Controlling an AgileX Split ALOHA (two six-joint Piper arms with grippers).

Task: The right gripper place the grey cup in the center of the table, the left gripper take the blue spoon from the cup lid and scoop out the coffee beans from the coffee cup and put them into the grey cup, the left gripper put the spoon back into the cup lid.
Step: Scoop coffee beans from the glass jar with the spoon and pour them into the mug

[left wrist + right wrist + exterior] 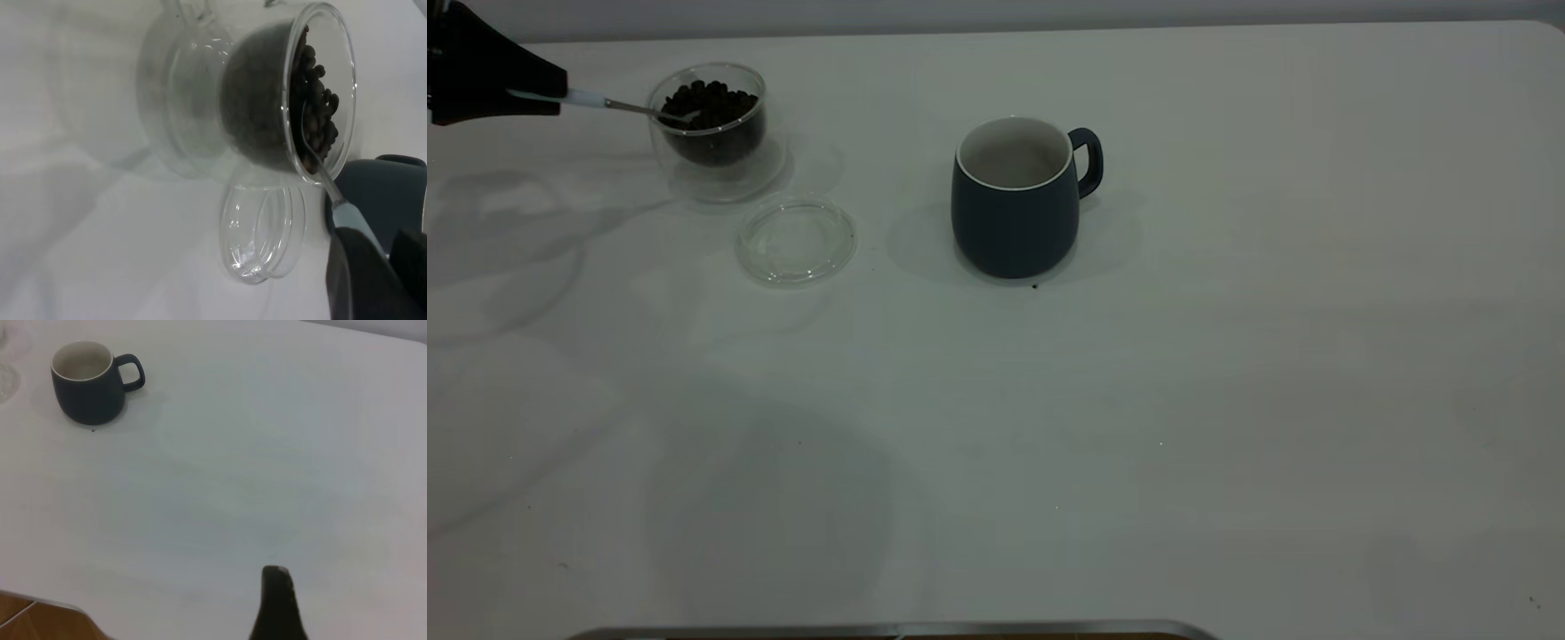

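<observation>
Left gripper: the left gripper (pixel 551 96) sits at the upper left edge of the exterior view, closed around the pale handle of the blue spoon (pixel 618 106); in the left wrist view its dark fingers (pixel 360 280) fill the lower right corner with the handle emerging from them.
Blue spoon: held nearly level, slanting slightly downward from the gripper toward the right of the exterior frame; its metal bowl lies inside the coffee cup (pixel 710 124), among the coffee beans (pixel 713 107).
Coffee cup: clear glass, upright in the upper left of the exterior view, well filled with dark beans.
Cup lid: the cup lid (pixel 795 240) lies flat on the table (pixel 1138 427), just below and to the right of the coffee cup in the exterior frame, with nothing on it.
Grey cup: the grey cup (pixel 1014 209) stands upright a little above the centre of the exterior view, handle toward the right of the frame; its pale interior shows no beans from this angle. A tiny dark speck lies on the table at its base.
Right gripper: only one dark fingertip of the right gripper (pixel 280 603) shows at the lower edge of the right wrist view, well apart from the grey cup; whether its jaws are apart or together cannot be told.
</observation>
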